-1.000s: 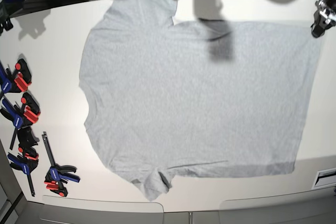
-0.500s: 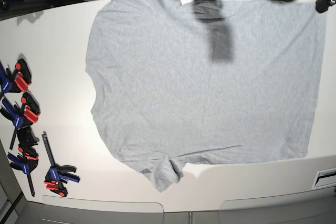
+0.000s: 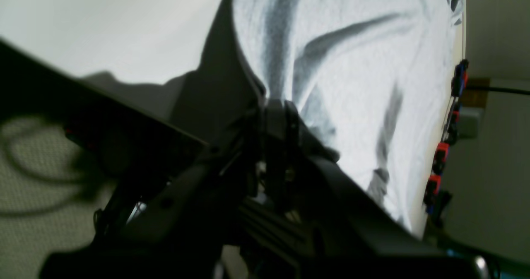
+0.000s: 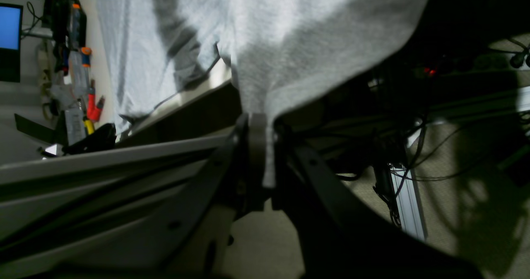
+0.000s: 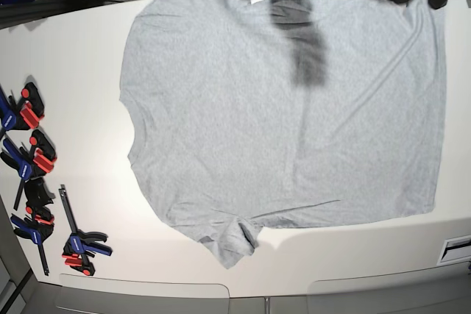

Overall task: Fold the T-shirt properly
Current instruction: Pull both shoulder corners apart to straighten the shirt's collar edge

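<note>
On the table (image 5: 73,71) the T-shirt (image 5: 280,108) lies spread flat and plain side up, left gripper (image 3: 275,105) and right gripper (image 4: 258,121) each clenched on a far-edge corner, so no fold made yet.

**Table surface and items resting on it**

The smooth white table (image 5: 81,71) carries a large light heather-grey short-sleeved T-shirt (image 5: 280,115), spread nearly flat with its plain side up. The garment covers most of the surface; its far edge reaches the table's back rim, and one sleeve lies crumpled near the front edge. A row of black bar clamps with red and blue handles (image 5: 33,174) lies along the left margin, well apart from the fabric.
</note>
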Controlling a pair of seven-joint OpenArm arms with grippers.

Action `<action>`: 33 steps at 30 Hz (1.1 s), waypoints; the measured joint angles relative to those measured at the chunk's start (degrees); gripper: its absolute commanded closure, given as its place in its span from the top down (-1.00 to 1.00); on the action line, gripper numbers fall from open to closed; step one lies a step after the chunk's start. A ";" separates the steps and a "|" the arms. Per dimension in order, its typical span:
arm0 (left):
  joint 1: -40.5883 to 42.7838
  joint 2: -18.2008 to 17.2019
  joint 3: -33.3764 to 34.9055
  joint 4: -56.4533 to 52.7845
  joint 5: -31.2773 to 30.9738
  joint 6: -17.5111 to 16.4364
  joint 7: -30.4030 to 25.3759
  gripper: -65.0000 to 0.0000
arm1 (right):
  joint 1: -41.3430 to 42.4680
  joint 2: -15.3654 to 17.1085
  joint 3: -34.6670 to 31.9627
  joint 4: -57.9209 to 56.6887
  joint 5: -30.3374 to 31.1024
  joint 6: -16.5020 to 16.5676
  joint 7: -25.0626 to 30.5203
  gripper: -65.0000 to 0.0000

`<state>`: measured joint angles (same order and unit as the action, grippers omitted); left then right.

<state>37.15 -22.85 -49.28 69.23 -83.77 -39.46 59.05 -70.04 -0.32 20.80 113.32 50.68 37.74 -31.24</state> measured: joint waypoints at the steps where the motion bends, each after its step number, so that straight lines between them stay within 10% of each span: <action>1: 0.02 0.00 -0.74 0.00 -0.02 0.00 -0.11 -1.00 | -0.35 0.02 0.00 0.00 0.09 0.00 0.07 -1.00; 20: 3.15 -0.15 -3.76 0.17 -0.04 0.02 -0.81 -1.00 | -3.74 0.15 0.74 4.87 1.51 0.00 0.22 -1.00; 33: -8.83 0.00 4.39 0.28 8.96 0.04 -6.19 -1.00 | 18.32 1.09 -8.66 7.98 -20.22 -3.65 -1.20 -1.00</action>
<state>28.32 -22.85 -44.88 69.52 -74.81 -39.42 52.86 -51.72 0.78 12.14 121.30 30.46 34.09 -32.45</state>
